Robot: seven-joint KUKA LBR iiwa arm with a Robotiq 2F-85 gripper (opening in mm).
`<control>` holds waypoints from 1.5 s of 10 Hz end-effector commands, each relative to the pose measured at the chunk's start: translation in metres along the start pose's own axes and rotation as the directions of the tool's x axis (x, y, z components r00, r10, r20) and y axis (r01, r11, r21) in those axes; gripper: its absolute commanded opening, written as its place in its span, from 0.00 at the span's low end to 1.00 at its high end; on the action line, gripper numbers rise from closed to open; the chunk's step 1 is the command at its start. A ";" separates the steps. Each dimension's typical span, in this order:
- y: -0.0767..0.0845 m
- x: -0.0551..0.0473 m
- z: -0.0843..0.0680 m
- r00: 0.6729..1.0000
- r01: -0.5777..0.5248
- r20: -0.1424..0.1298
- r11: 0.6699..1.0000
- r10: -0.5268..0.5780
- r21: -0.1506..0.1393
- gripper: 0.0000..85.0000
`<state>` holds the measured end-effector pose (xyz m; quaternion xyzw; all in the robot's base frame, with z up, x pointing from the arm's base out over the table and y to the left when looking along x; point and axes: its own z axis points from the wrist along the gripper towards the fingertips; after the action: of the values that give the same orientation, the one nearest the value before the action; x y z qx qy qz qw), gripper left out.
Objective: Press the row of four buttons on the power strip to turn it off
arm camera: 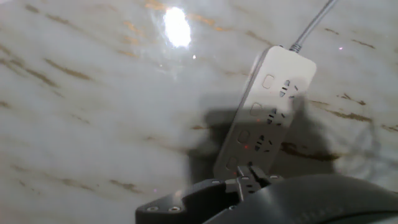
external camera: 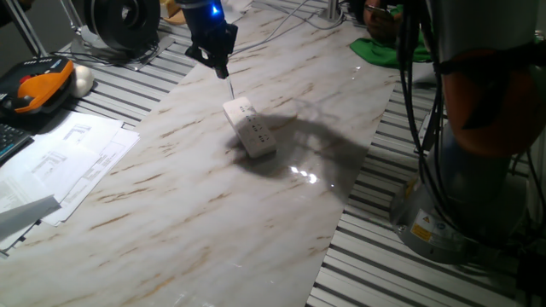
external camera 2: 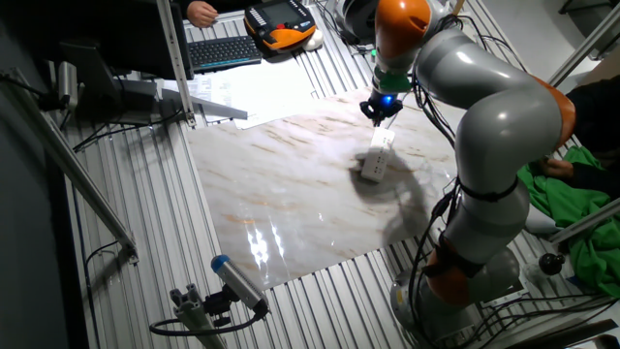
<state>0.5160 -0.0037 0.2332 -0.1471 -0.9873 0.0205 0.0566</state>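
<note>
Hovering well above the power strip [external camera: 250,127], the gripper [external camera: 223,70], whose finger state I cannot tell, risks sliding the loose strip when pressing the nearest of the row of four buttons [arm camera: 250,121].

White power strip [external camera: 251,127] flat on marble, row of four buttons [arm camera: 249,122] along one edge

Bare marble slab [external camera: 196,205] surrounds the power strip [external camera: 249,127]; paper sheets [external camera: 64,162] lie well apart.
</note>
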 end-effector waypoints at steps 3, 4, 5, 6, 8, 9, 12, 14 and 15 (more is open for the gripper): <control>-0.006 -0.017 0.014 0.972 -0.235 0.005 0.972 0.235 -0.022 0.40; -0.008 -0.023 0.024 0.972 -0.235 0.011 0.971 0.236 -0.036 0.40; -0.009 -0.028 0.037 0.969 -0.244 0.017 0.968 0.246 -0.050 0.40; -0.008 -0.033 0.054 0.962 -0.268 0.040 0.962 0.271 -0.060 0.60; -0.010 -0.040 0.074 0.960 -0.272 0.049 0.960 0.276 -0.069 0.60; -0.010 -0.042 0.079 0.962 -0.267 0.039 0.961 0.270 -0.073 0.60; -0.009 -0.043 0.079 0.953 -0.300 0.033 0.953 0.302 -0.048 0.60; -0.009 -0.043 0.079 0.954 -0.283 0.078 0.957 0.288 -0.062 0.40; -0.009 -0.043 0.079 0.952 -0.286 0.091 0.955 0.293 -0.079 0.40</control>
<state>0.5449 -0.0273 0.1512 -0.2912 -0.9567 0.0061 -0.0005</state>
